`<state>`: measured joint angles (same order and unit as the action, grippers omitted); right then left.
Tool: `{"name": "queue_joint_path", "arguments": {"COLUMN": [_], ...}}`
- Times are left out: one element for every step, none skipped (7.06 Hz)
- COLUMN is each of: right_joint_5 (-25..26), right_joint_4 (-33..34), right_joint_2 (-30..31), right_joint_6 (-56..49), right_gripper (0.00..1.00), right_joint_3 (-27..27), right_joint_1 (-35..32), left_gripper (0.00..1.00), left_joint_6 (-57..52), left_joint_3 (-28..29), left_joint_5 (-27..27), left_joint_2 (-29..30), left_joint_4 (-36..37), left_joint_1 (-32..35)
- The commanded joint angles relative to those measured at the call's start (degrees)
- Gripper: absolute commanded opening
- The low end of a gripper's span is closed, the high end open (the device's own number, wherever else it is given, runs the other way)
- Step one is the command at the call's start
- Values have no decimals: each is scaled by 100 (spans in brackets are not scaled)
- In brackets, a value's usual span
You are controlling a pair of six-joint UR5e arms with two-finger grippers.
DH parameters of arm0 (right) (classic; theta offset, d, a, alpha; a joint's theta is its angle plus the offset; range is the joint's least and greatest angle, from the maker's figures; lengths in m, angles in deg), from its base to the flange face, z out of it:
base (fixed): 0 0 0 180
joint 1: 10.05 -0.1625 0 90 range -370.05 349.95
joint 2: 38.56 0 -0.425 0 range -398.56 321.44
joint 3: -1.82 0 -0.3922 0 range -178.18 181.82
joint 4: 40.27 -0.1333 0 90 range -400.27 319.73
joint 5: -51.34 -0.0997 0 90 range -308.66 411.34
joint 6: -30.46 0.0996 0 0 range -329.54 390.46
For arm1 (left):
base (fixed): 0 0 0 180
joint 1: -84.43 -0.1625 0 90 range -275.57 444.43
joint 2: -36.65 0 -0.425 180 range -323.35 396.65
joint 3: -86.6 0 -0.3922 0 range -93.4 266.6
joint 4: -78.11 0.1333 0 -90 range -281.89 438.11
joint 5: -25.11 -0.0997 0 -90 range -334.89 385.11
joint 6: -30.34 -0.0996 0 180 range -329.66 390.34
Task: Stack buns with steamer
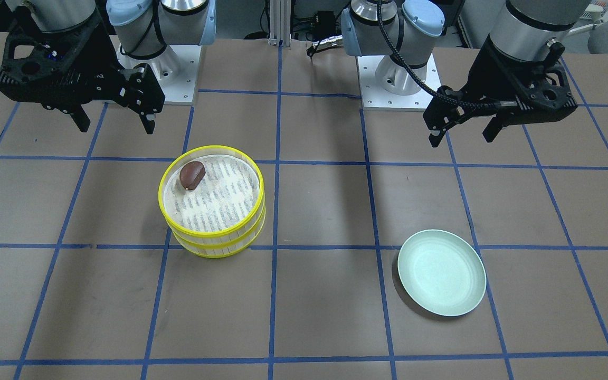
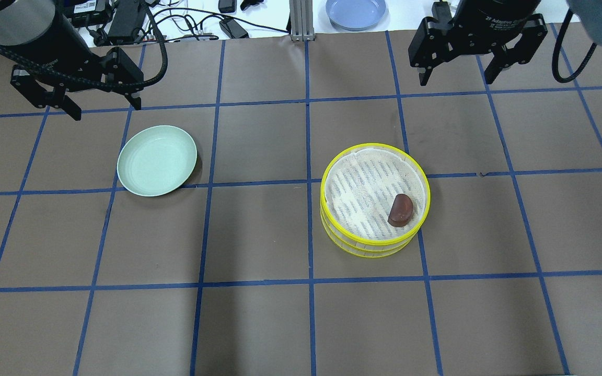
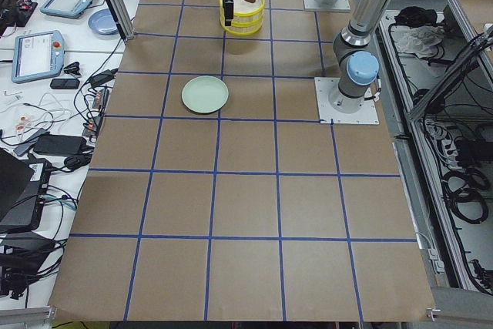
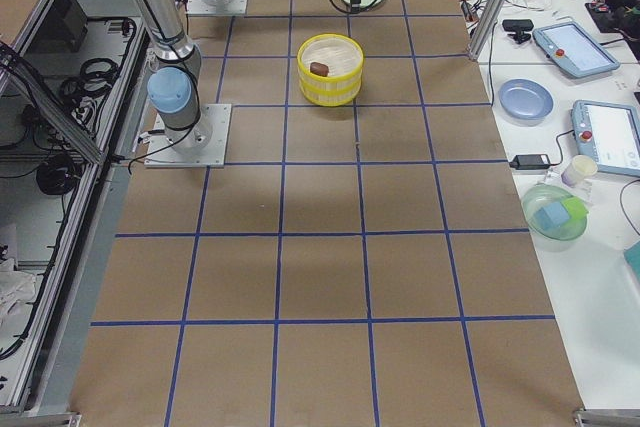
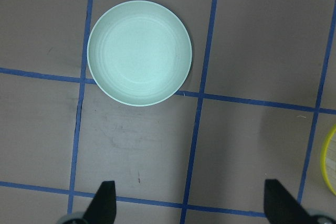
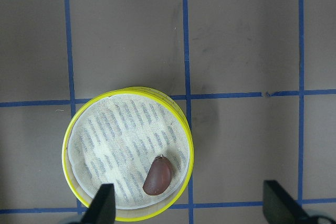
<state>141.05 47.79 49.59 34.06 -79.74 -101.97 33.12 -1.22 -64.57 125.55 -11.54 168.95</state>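
Aloft, left tool (image 2: 106,110), right tool (image 2: 456,81), agape, empty

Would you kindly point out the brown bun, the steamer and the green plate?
brown bun (image 2: 401,210): overhead exterior view, its top.
steamer (image 2: 374,248): overhead exterior view, near side wall.
green plate (image 2: 157,161): overhead exterior view, bare middle.
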Motion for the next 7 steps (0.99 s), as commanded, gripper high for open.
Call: {"name": "queue_joint_path", "arguments": {"right_joint_5": [-7, -7, -7, -15, -7, -7, -15], "right_joint_4": [0, 0, 0, 0, 0, 0, 0], "right_joint_2": [0, 0, 0, 0, 0, 0, 0], "right_joint_6": [0, 0, 0, 0, 0, 0, 0], "right_gripper": [100, 100, 100, 100, 100, 100, 100], "right_joint_3": [-1, -1, -1, -1, -1, -1, -1], "right_joint_1": [-1, -1, 8, -1, -1, 8, -1], "left_gripper": [100, 100, 100, 100, 100, 100, 100], "left_joint_6": [81, 65, 64, 4, -6, -6, -6], "left_joint_3": [-94, -173, -191, -191, -191, -191, -200], "left_joint_5": [12, -40, -49, -50, 3, -6, -14], "left_joint_2": [-92, -93, -102, -110, -102, -110, -111], "left_joint_4": [35, 62, 62, 53, 45, -25, -43], "left_joint_1": [2, 11, 3, 11, 11, 46, 46]}}
